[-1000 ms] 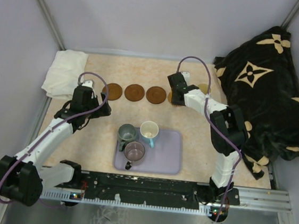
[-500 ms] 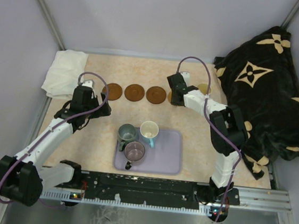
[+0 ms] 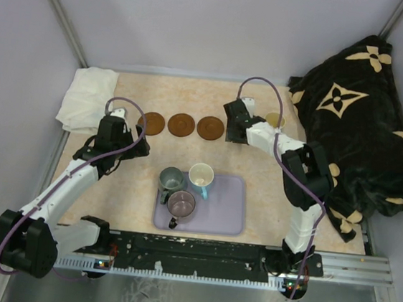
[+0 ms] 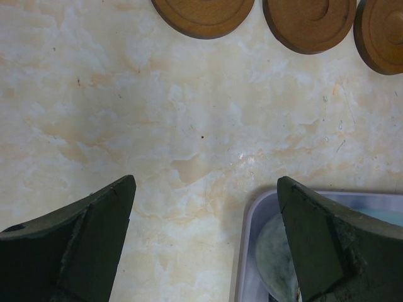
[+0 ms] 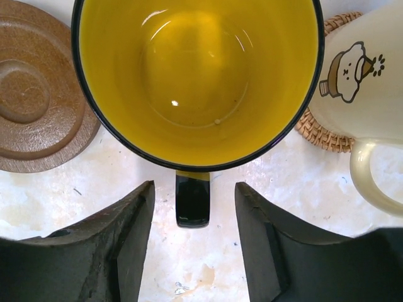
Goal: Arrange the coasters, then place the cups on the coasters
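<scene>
In the right wrist view a yellow cup (image 5: 195, 75) with a dark handle (image 5: 192, 200) stands upright. My right gripper (image 5: 194, 189) is open, its fingers either side of the handle and clear of it. Left of the cup lies a brown coaster (image 5: 38, 119). To its right a cream cup (image 5: 362, 69) sits on a woven coaster (image 5: 321, 135). Three brown coasters (image 3: 181, 125) lie in a row. The right gripper (image 3: 234, 126) hides the yellow cup from above. My left gripper (image 4: 206, 182) hangs open over bare table. Mauve (image 3: 181, 204), grey-green (image 3: 170, 179) and blue-handled white (image 3: 201, 174) cups stand on the lavender tray (image 3: 227, 211).
A folded white cloth (image 3: 88, 99) lies at the far left corner. A black blanket with cream flower shapes (image 3: 363, 117) is heaped along the right side. The tray's corner (image 4: 252, 214) shows by the left gripper's right finger.
My right gripper has opened and let go of the yellow cup's handle. The left arm has not moved.
</scene>
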You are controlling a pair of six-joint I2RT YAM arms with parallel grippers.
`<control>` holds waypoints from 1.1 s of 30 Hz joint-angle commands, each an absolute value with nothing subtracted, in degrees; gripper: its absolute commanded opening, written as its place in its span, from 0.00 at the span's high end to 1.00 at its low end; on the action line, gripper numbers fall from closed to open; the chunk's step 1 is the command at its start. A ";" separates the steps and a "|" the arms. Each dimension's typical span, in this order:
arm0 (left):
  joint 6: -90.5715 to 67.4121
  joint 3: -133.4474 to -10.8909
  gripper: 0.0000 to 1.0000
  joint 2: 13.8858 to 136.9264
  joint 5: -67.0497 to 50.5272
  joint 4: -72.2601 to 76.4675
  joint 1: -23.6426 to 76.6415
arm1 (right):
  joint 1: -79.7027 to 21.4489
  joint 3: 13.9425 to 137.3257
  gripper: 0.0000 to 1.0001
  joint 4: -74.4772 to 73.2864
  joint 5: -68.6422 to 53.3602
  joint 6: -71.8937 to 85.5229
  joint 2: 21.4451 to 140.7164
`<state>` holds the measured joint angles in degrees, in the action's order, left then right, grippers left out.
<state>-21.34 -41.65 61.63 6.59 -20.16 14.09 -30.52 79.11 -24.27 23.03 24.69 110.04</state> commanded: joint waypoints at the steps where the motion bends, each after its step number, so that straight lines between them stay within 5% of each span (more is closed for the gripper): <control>1: -20.98 -43.23 0.01 61.44 6.03 -20.13 13.97 | -31.87 79.68 0.40 -23.58 25.85 24.41 107.57; 6: -20.93 -43.19 0.01 61.35 6.06 -20.16 13.97 | -33.21 79.55 0.28 -24.64 28.02 24.26 104.83; 15: -20.79 -43.46 0.01 60.89 5.67 -20.21 13.97 | -35.51 77.08 0.22 -26.40 32.47 24.97 95.95; 24: -21.10 -43.49 0.01 59.19 3.30 -20.16 14.99 | -39.56 68.34 0.22 -25.42 33.78 27.81 83.31; 33: -21.52 -43.28 0.00 55.48 9.81 -20.52 26.46 | -45.78 59.06 0.29 -24.27 30.77 29.63 72.43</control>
